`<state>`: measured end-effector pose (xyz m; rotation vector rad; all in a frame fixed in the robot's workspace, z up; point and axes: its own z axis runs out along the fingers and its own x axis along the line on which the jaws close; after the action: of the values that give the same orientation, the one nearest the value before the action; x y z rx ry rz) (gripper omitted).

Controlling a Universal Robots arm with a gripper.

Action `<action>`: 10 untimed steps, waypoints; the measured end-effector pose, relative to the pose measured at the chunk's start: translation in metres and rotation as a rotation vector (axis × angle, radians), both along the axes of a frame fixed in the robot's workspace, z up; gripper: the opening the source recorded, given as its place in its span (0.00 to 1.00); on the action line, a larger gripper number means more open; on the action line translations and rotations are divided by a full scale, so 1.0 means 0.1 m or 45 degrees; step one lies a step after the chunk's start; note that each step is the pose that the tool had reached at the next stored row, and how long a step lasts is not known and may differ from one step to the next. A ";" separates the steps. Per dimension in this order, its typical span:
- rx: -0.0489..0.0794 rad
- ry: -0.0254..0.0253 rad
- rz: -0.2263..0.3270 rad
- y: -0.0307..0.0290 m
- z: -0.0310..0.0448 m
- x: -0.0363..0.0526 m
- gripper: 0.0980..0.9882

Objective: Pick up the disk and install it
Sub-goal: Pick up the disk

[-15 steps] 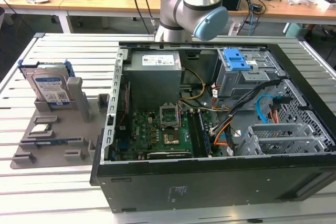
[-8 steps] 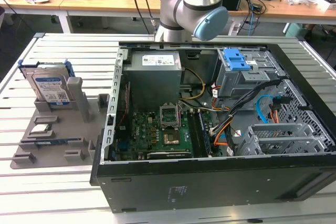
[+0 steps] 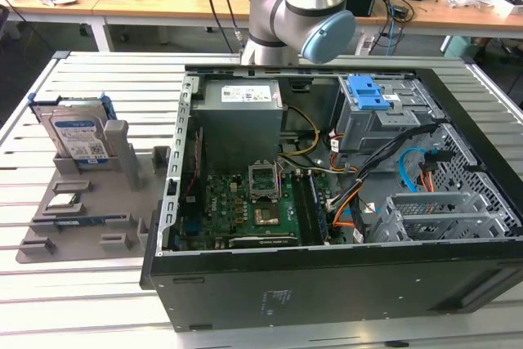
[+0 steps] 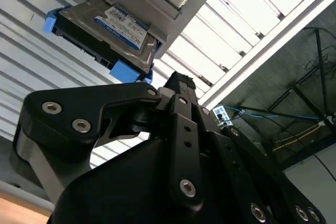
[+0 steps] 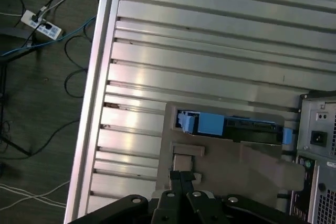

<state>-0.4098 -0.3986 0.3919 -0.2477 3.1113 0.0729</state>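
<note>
While the disk (image 3: pixel 78 132) stands on edge in a slot of the grey holder (image 3: pixel 82 230) on the slatted table (image 3: pixel 122 71), at the exterior view's left of the open computer case (image 3: pixel 327 284), the gripper (image 5: pixel 181 178) hangs over the holder near it, jaws together, empty. Disk is likely stiff, dense and shock-sensitive; its metal faces look slick. Best hold is probably across both flat faces at the exposed upper edge, clear of the blue frame (image 5: pixel 210 124).

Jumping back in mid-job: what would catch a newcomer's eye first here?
The open computer case dominates the exterior view's middle and right, motherboard exposed. At that view's left, the disk stands upright in a grey holder on the slatted table. In the second wrist view the gripper hangs near it, apart.
</note>
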 end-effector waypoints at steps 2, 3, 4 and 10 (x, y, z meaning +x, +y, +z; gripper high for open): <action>0.000 0.0000 0.036 0.000 0.000 0.000 0.01; 0.000 0.0000 0.065 0.000 0.000 0.000 0.01; 0.000 -0.0001 0.080 0.000 0.000 0.000 0.01; 0.000 0.0001 0.177 0.000 0.000 0.000 0.01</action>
<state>-0.4098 -0.3985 0.3919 -0.4635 3.0898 0.0751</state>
